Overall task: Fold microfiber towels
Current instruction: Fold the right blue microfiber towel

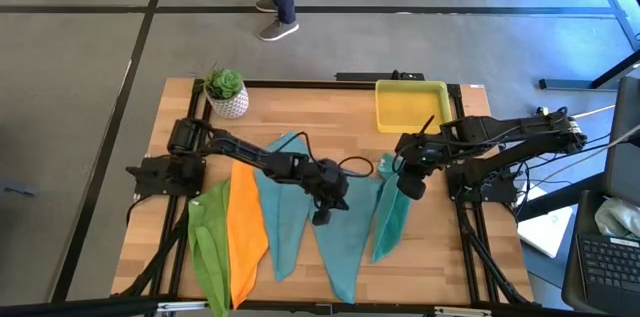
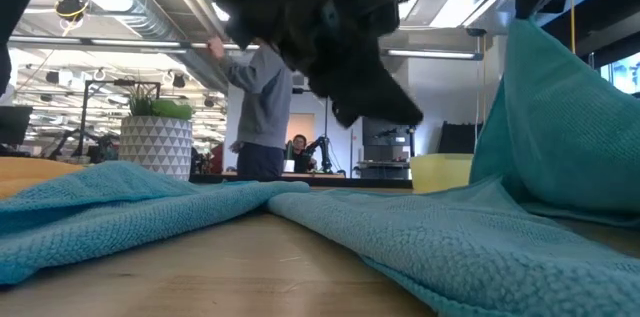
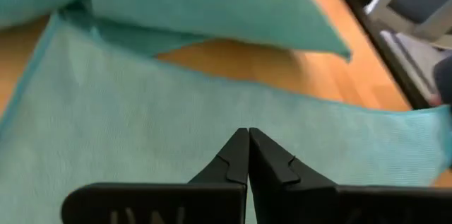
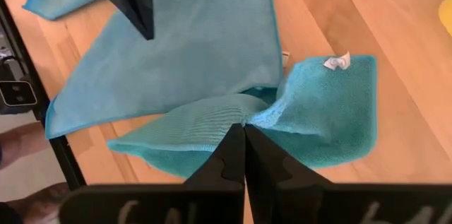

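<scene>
The right pincer [image 4: 244, 133] pinches a teal towel [image 4: 311, 111], lifting it off the bench [image 1: 330, 117]. The left pincer [image 3: 248, 139] hovers closed and empty above another teal towel [image 3: 141, 125].

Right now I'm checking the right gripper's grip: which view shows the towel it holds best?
Right wrist view: the teal towel bunches at the shut right gripper. The high view shows it hanging long; the low view a raised fold; the left wrist view an edge.

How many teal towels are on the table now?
3. One teal towel lies beside the orange towel, one is in the middle under the left tool, and one is at the right, below the right tool. More may be hidden underneath.
</scene>
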You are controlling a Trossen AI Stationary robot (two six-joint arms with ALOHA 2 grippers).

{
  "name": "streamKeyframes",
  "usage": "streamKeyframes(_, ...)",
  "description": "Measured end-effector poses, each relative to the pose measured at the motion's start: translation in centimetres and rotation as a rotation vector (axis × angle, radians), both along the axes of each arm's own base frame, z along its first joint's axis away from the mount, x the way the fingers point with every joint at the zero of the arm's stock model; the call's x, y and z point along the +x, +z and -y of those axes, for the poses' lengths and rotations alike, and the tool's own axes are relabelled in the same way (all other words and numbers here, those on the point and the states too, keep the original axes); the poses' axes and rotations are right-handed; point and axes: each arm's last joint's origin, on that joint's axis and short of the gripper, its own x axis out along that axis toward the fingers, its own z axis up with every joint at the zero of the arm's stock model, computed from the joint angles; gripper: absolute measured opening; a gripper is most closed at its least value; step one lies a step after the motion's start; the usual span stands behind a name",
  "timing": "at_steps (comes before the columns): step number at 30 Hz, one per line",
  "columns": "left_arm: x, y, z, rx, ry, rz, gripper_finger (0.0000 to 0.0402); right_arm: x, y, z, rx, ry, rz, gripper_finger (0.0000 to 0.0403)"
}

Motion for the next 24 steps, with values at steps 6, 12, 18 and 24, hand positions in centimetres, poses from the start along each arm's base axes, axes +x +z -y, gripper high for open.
streamKeyframes(6,-1.0,-1.3,0.1,0.015,0.015,-0.169,0.0,0.0,0.0,0.0,-0.028,0.041,0.004,0.0003)
streamKeyframes(12,-3.1,-2.8,-0.1,0.041,0.014,-0.437,0.0,0.0,0.0,0.3,-0.073,0.074,0.008,0.0003)
streamKeyframes(18,-4.7,-2.8,-0.2,0.049,0.004,-0.6,0.0,0.1,0.0,0.8,-0.1,0.105,0.009,0.0003)
streamKeyframes(24,-7.5,-2.7,-0.4,0.073,-0.033,-0.861,0.0,0.2,0.0,1.2,-0.12,0.124,0.009,0.0003)
